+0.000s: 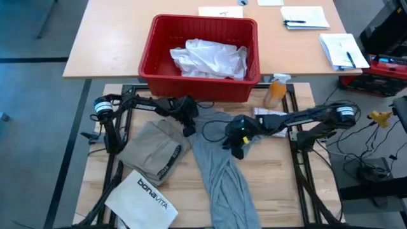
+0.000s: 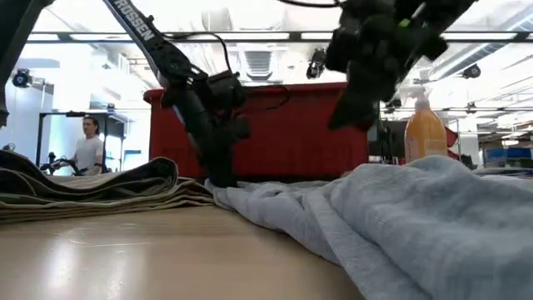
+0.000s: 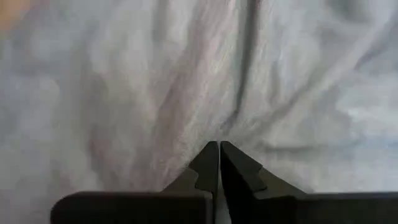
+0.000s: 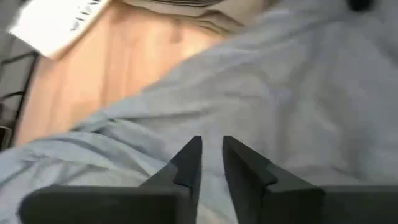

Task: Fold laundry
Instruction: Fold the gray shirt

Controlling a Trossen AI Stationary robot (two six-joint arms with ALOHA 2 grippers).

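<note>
Bag: a stiff white bag (image 1: 141, 200) printed "bonavita" is seen at 7 o'clock on the surface (image 1: 286, 181), nearest the front edge; it is no part of the laundry.
Khaki piece: a khaki-tan garment (image 1: 154, 150) is laid in a flat, layered stack at 9 o'clock, and is judged already folded.
Grey T-shirt: the grey T-shirt (image 1: 219, 165) is spread unfolded and rumpled from the centre down to 6 o'clock; its folding is judged barely begun.
Left gripper: the left gripper (image 1: 189, 130) is set down at the shirt's 11 o'clock corner, just beside the khaki stack; its jaws are pressed together on a pinch of grey cloth.
Right gripper: the right gripper (image 1: 236, 150) is held over the shirt just right of centre, its jaws a narrow gap apart with nothing between them.
Basket: a red basket (image 1: 200, 90) stands at 12 o'clock beyond the surface.
White shirt: a crumpled white shirt (image 1: 208, 58) lies in the basket, untouched and yet to be folded.
Progress: one piece is judged done, one in hand, one left.
</note>
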